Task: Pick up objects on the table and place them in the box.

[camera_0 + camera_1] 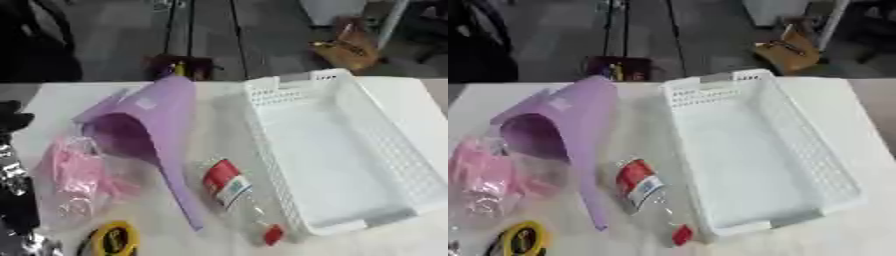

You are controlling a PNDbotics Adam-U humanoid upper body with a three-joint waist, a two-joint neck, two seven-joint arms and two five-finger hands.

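Observation:
A white perforated box (398, 165) stands on the right half of the table with nothing inside. Beside its left wall lies a clear plastic bottle (234, 192) with a red label and a red cap (274, 234) pointing toward the front edge. A purple scoop (149, 125) lies on its side left of the bottle, its handle running toward the front. A crumpled pink and clear bag (74, 180) rests against the scoop's mouth. A yellow and black round item (114, 239) sits at the front left. My left hand (10, 120) and arm show as black and silver shapes at the left edge, touching nothing.
The white table (420, 95) ends at the back edge, with grey floor, dark stands and a brown object (348, 50) beyond. Bare tabletop runs between the scoop and the box and to the right of the box.

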